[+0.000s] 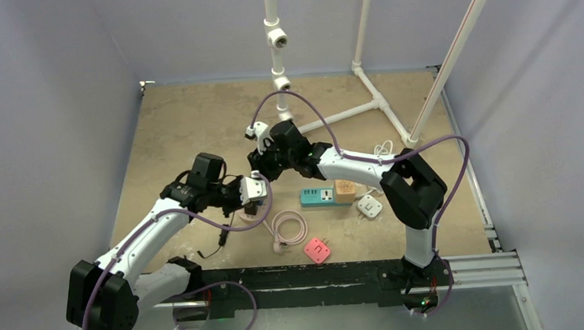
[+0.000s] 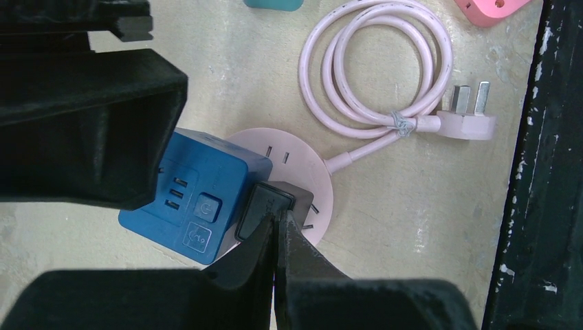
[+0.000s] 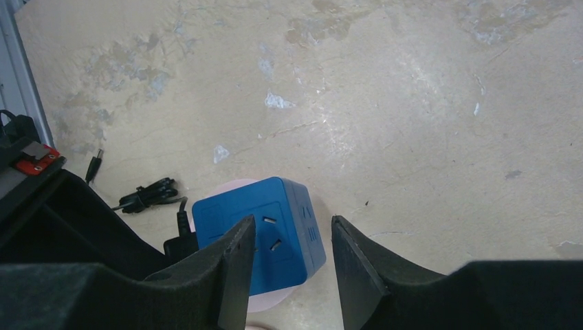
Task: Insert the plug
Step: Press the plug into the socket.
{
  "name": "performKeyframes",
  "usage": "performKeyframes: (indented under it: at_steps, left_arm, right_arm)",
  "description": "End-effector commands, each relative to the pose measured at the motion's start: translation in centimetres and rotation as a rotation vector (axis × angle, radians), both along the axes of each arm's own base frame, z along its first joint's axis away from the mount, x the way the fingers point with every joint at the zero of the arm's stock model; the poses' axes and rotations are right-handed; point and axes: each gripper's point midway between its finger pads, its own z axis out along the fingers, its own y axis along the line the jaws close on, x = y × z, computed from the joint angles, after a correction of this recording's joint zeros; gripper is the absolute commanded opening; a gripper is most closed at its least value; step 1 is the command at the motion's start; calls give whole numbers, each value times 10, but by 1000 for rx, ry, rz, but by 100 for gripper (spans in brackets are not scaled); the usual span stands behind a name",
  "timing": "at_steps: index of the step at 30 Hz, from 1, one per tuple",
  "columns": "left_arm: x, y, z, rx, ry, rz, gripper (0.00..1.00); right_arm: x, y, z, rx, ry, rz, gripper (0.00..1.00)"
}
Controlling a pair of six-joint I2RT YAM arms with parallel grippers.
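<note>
A black plug (image 2: 271,199) stands against the side of a blue cube socket (image 2: 199,199), on a round pink socket disc (image 2: 302,161). My left gripper (image 2: 277,218) is shut, and its tips touch the plug's near face. The right gripper (image 3: 292,223) hangs open over the blue cube (image 3: 275,234); its left finger overlaps the cube's top and its right finger stands off the cube's edge. In the right wrist view the plug (image 3: 180,242) shows at the cube's left, and its black cable (image 3: 148,196) lies bundled behind. From above, the two grippers (image 1: 254,194) (image 1: 262,163) hide the cube.
A coiled pink cable (image 2: 375,69) with a three-pin plug (image 2: 467,117) lies right of the disc. A pink cube (image 1: 317,249), a teal power strip (image 1: 316,197), a tan block (image 1: 344,190) and a white adapter (image 1: 369,206) sit to the right. A white pipe frame (image 1: 369,91) stands behind.
</note>
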Motion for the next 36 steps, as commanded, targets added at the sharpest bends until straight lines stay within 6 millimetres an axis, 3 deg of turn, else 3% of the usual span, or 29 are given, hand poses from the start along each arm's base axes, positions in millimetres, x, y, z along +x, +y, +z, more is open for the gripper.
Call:
performKeyframes:
  at_steps: [1, 14, 36]
  left_arm:
    - [-15, 14, -23, 83, 49, -22, 0]
    - [-33, 37, -64, 209, 107, -54, 0]
    - [-58, 73, -84, 411, 213, -124, 0]
  right_arm:
    - [-5, 1, 4, 33, 6, 21, 47]
    - [-12, -4, -7, 20, 32, 25, 41]
    - [-17, -9, -2, 18, 40, 25, 37]
